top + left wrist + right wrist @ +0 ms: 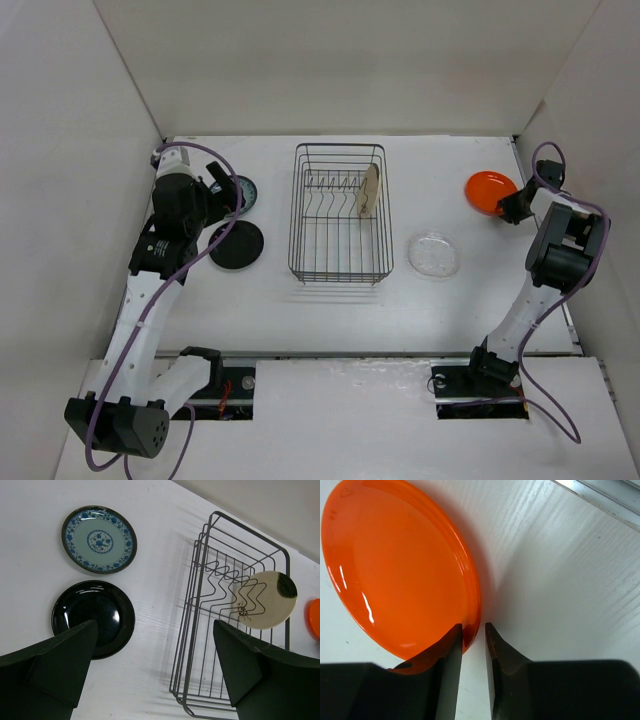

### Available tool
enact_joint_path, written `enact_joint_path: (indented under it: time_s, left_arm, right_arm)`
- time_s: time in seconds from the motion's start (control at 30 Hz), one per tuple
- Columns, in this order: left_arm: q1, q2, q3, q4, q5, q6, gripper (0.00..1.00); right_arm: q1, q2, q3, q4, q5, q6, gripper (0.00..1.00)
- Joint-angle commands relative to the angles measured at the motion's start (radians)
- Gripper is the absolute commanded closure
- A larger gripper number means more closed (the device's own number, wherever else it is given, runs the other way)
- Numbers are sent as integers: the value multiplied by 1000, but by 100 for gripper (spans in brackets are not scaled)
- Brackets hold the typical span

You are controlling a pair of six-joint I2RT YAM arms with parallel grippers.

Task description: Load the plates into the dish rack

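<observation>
Already in dish rack point(335, 272) — cream plate point(370, 190)

1. The left arm point(140, 320) and right arm point(515, 315) have white tubular links and black joint housings point(170, 215).
2. Purple cables point(185, 146) loop along both.
3. The gripper fingers point(55, 670) are matte black wedges.

A white table point(330, 310) sits boxed in by white walls point(330, 60) (left, back, right); a metal strip point(605, 495) edges its side.
</observation>
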Motion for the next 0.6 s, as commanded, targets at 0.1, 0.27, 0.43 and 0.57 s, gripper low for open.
enact_joint_path:
  time_s: [0.1, 0.27, 0.43, 0.57]
  left_arm:
    - [6, -36, 57, -5, -54, 24, 0]
    - [6, -59, 57, -5, -74, 24, 0]
    - [6, -68, 46, -5, -83, 24, 0]
    - [-12, -68, 37, -5, -83, 24, 0]
  right_arm:
    - [3, 36, 70, -95, 49, -24, 75]
    - [3, 63, 122, -155, 60, -34, 100]
    - [3, 73, 133, -166, 69, -34, 100]
    - [3, 73, 124, -136, 69, -25, 100]
